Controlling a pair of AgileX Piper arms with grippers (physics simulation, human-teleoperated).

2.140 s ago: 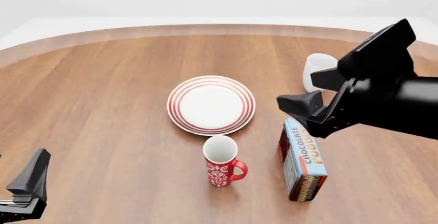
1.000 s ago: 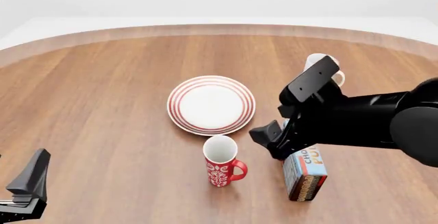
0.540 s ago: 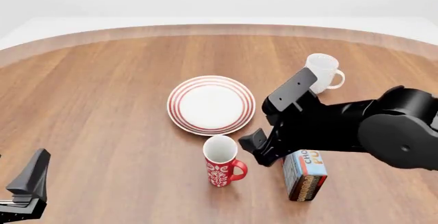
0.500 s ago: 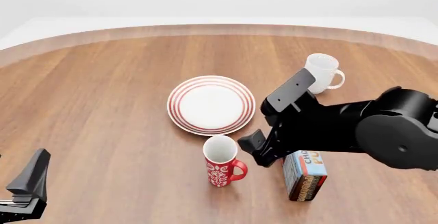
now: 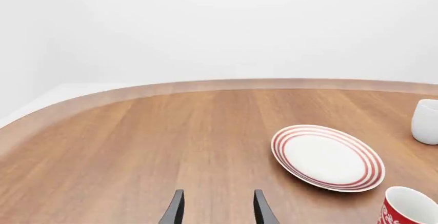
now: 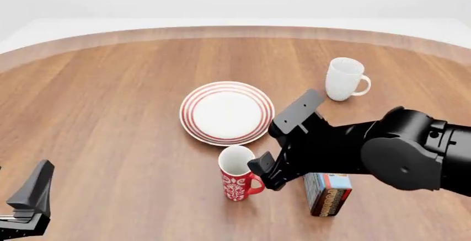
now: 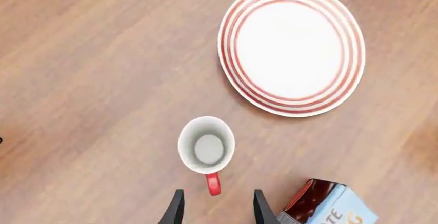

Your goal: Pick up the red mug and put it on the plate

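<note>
Smooth wood-grain table (image 6: 110, 103) with a satin sheen. Glossy ceramic-looking red mug (image 6: 237, 173), plate (image 6: 226, 112) and white mug (image 6: 343, 79). Matt black plastic-looking right gripper (image 7: 213, 208); printed cardboard-looking box (image 6: 328, 192) beside it.

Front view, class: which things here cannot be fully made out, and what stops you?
- Pudding box: its top and label are covered by the right arm.
- Right pincer: fingertips hidden under its own body beside the red mug.
- Left pincer: cut off by the picture's bottom-left edge.
</note>
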